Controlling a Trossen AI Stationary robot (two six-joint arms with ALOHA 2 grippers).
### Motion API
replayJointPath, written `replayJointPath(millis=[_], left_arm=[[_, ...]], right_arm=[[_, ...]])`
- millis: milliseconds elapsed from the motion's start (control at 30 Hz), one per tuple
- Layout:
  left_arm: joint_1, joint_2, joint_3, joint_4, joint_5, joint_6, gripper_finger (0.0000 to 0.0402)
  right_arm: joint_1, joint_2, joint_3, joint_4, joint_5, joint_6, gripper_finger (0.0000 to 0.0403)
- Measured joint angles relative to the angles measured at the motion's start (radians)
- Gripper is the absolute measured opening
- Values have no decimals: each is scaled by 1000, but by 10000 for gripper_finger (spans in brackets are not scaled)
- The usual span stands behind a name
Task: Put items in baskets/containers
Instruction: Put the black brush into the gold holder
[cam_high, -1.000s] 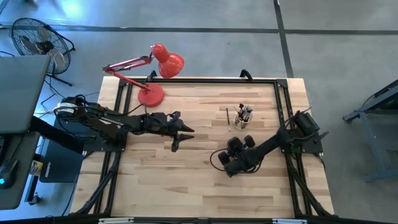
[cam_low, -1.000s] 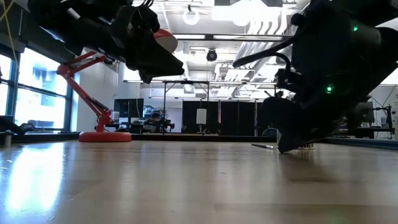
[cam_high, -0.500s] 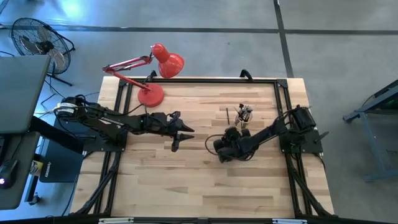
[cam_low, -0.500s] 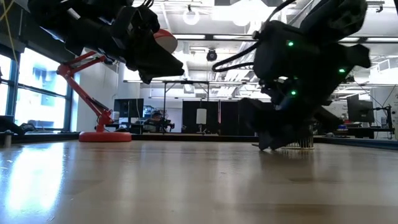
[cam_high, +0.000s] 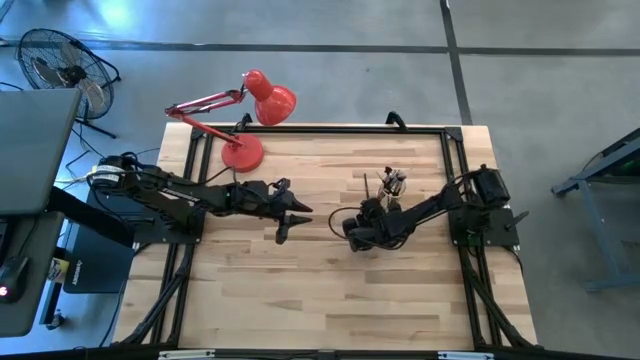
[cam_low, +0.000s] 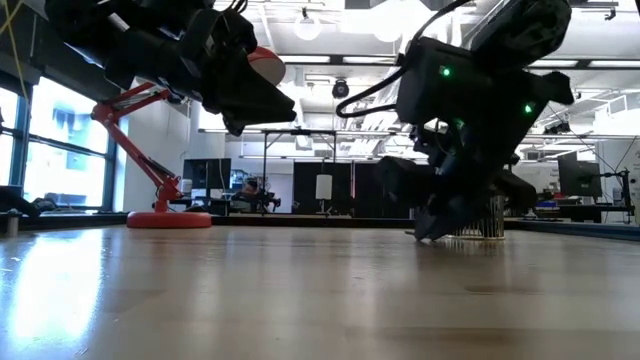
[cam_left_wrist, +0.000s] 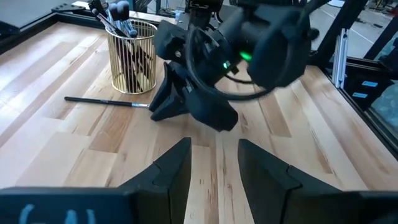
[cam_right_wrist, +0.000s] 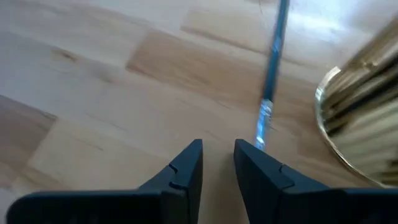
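One brush (cam_left_wrist: 106, 101) lies beside one cup (cam_left_wrist: 132, 57)

Wide bare table (cam_high: 300, 290) lies open on the near half. The right gripper (cam_left_wrist: 163, 107) crowds the space just beside the cup (cam_left_wrist: 132, 57) of upright brushes (cam_left_wrist: 115, 14). One loose brush (cam_left_wrist: 106, 101) lies flat near the cup's foot. The red lamp (cam_high: 245, 120) blocks the far left corner.
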Motion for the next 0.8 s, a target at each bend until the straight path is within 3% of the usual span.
replayJointPath(millis=[267, 633, 800], left_arm=[[0, 0, 0, -6, 0, -3, 130], [0, 0, 0, -6, 4, -3, 130], [0, 0, 0, -6, 4, -3, 130]], right_arm=[[4, -77, -2, -195, -139, 108, 76], [-1, -77, -2, -184, -125, 117, 131], [-6, -78, -2, -184, -71, 94, 148]])
